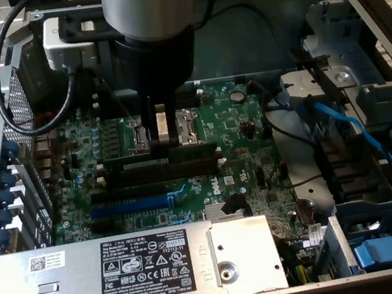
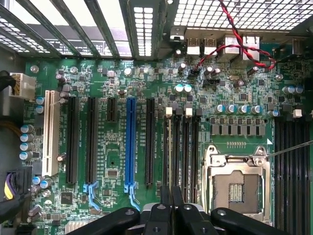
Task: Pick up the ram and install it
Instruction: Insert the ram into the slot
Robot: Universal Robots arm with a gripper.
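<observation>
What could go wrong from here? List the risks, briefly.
The tool sits low over the black memory slots; off line, a downward press could strain the motherboard. The open CPU socket lies right beside those slots, so a sideways slip might hit its exposed contacts.

I am looking down into an open computer case (image 1: 375,7). A green motherboard (image 1: 237,122) lies flat on its floor. Along the near edge sits a grey power supply (image 1: 243,259) with printed labels. At the exterior view's right, light blue cables (image 1: 361,132) curve past metal brackets (image 1: 335,80). A round coin battery (image 1: 236,96) sits on the far part of the board. From the wrist view I see a blue slot (image 2: 130,142), a white slot (image 2: 49,132), a silver processor socket (image 2: 237,183), and twisted red and black wires (image 2: 239,36) beside a vent grille (image 2: 274,12).
</observation>
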